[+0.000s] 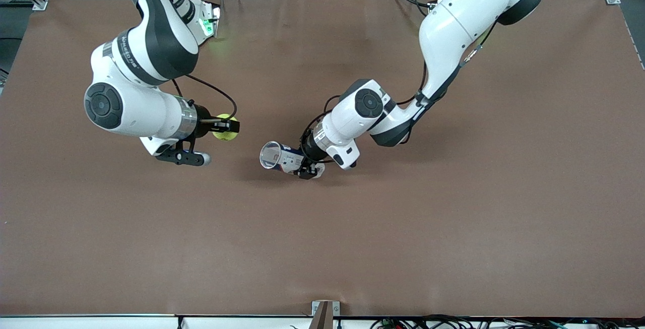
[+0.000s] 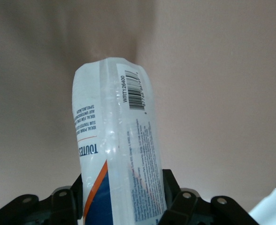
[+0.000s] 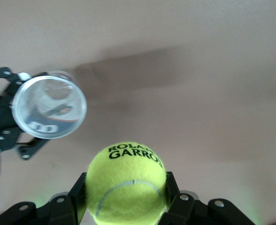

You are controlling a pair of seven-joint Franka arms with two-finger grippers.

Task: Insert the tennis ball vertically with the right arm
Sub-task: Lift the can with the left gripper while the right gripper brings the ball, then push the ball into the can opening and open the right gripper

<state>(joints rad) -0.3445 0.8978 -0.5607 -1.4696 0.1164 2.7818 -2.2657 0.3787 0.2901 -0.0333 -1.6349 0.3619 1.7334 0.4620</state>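
My right gripper (image 1: 233,126) pinches the ball (image 1: 225,127), held up beside the tube (image 1: 282,157). My left gripper (image 1: 308,170) clamps the tube tilted, mouth toward the ball. Next, I'd judge: line up and push in.

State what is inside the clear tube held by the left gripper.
Through the open mouth of the clear tube, held by the left gripper, nothing shows but its printed label and bare wall. The tennis ball sits outside it, in the right gripper. The gripped end is hidden.
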